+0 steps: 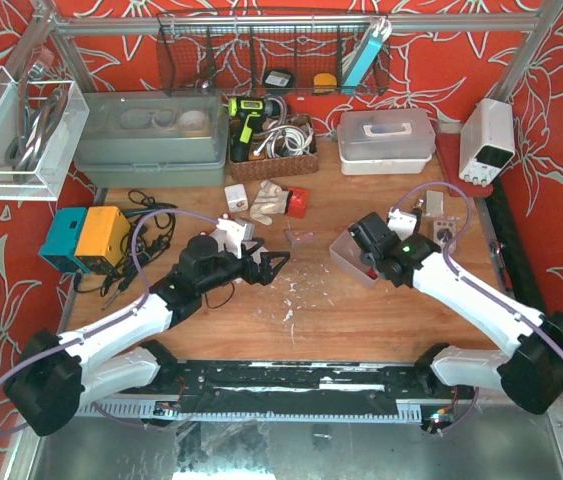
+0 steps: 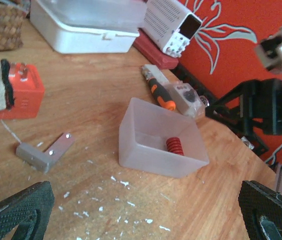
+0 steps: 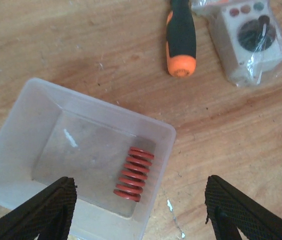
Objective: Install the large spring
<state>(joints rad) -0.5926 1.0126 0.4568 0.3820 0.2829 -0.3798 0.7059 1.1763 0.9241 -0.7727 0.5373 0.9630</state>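
Observation:
A red coil spring (image 3: 134, 173) lies on its side in a translucent plastic bin (image 3: 15, 130), near the bin's right wall. It also shows in the left wrist view (image 2: 175, 145) inside the bin (image 2: 146, 157). My right gripper (image 3: 139, 212) is open and empty, hovering above the bin with the spring between its fingers (image 3: 48, 210). In the top view it (image 1: 369, 255) sits over the bin (image 1: 344, 255). My left gripper (image 1: 273, 266) is open and empty above the table's middle, left of the bin, its fingertips (image 2: 18, 207) wide apart.
An orange-and-black screwdriver (image 3: 181, 37) and a bagged switch box (image 3: 248, 42) lie beyond the bin. A metal L-bracket (image 2: 44, 151) and an orange plug with a glove (image 2: 15, 90) lie left. White box (image 1: 386, 140), power supply (image 1: 487, 140) and basket (image 1: 273, 150) stand behind.

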